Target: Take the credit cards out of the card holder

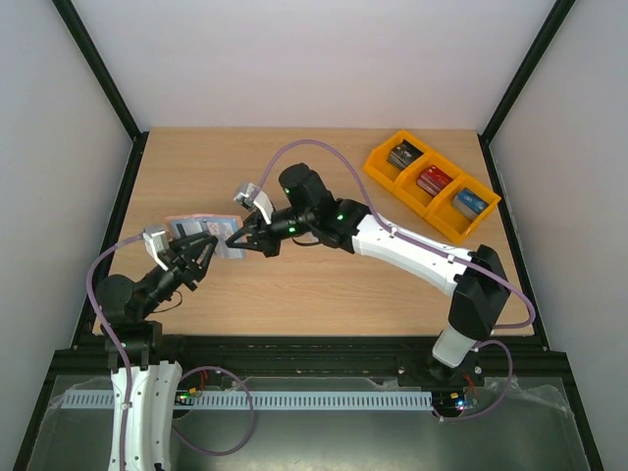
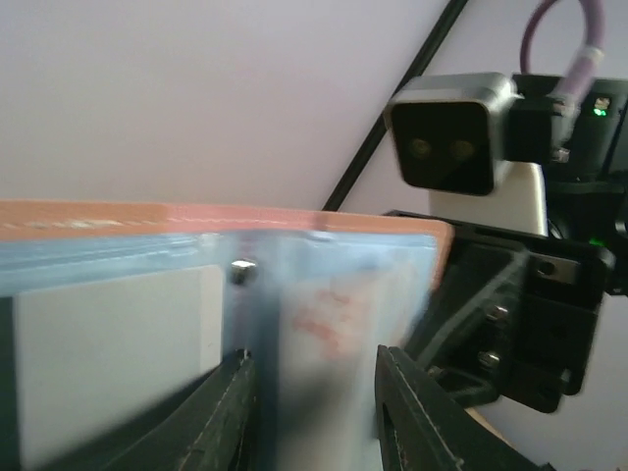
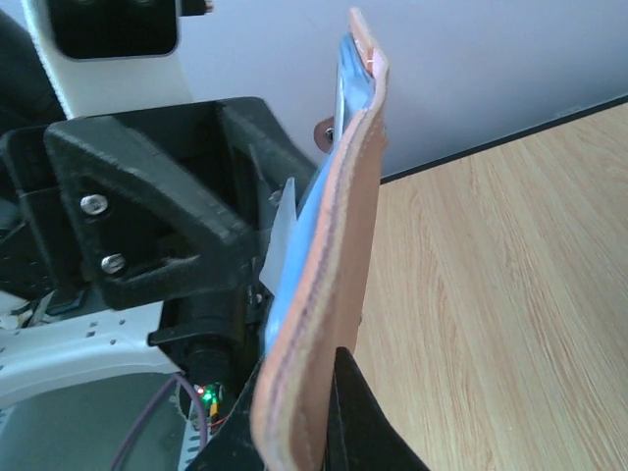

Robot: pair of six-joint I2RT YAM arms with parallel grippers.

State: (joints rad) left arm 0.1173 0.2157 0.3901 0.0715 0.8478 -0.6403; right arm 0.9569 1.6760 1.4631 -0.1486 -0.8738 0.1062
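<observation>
Step in hand looks like pulling the first card, w/ the card holder [image 1: 199, 228] held up off the worktop [image 1: 324, 289] on the left side, opened flat btwn the two arms. To do it well, I'd say the right fingers [image 3: 358, 422] should act as the firm anchor. They look clamped on the holder's right edge, one finger showing against the pinkish outside, the other hidden behind it. The left fingers [image 2: 231, 422] would do the picking. Those are spread apart, one either side of the right-hand pocket panel; can't tell if they touch it, and they grip nothing I can see. Best bet imo: close on the exposed edge of one card only, not the pocket lip, and draw it straight along the pocket opening so the soft holder doesn't fold or twist out of the other grip. Slow pull, since the blue pocket prob. hugs the card. As for looks: holder is pinkish-tan outside w/ a dark seam line along the edge, light blue inside, w/ a small metal stud [image 2: 241, 269] near the fold, and it bows a bit seen edge-on. A plain whitish card [image 2: 108, 363] sits in the left panel; a card w/ faint reddish marks [image 2: 329, 319] shows through the right pocket, blurred. The orange bins [image 1: 376, 160] w/ small boxes sit well apart at the far right, not part of this.
</observation>
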